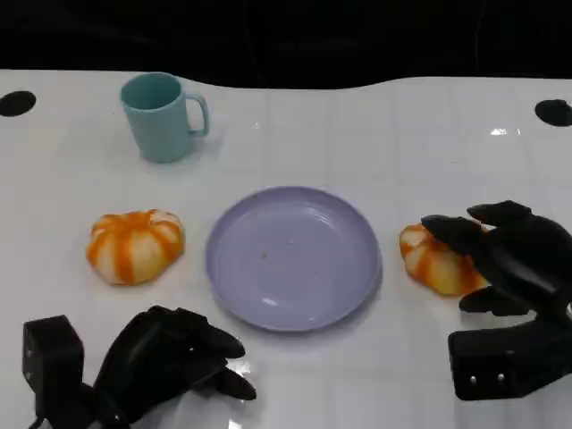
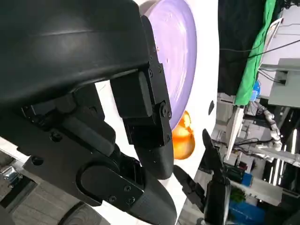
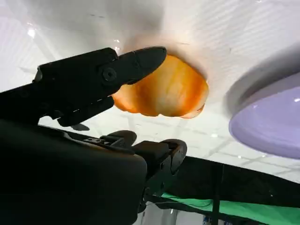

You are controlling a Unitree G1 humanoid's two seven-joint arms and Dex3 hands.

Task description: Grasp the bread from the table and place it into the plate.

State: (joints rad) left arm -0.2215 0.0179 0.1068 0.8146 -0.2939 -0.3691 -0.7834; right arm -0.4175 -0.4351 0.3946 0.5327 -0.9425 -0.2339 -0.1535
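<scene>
We are looking at an early stage of the job: the purple plate (image 1: 293,257) is sitting in the middle of the head view with nothing on it, so no bread is lying in it yet. We are seeing two orange-striped breads on the white table (image 1: 375,125): the bread at left (image 1: 135,245) is resting untouched at the middle left of the frame, well apart from either hand, while the bread at right (image 1: 438,261) is lying just beside the plate's right rim, at the middle right. The right hand (image 1: 509,259) is reaching over this one, its fingers (image 3: 101,70) spread around the loaf; in the right wrist view one finger is lying across the top of the bread (image 3: 164,91), and we are judging that it may be touching, though we cannot tell whether a firm grip is formed, since the loaf is sitting on the table. The left hand (image 1: 170,357) is resting at the lower left, its fingers loosely curled and holding nothing. What is left, as we are judging it: closing on the bread, lifting, carrying it leftward and setting it down in the plate.
</scene>
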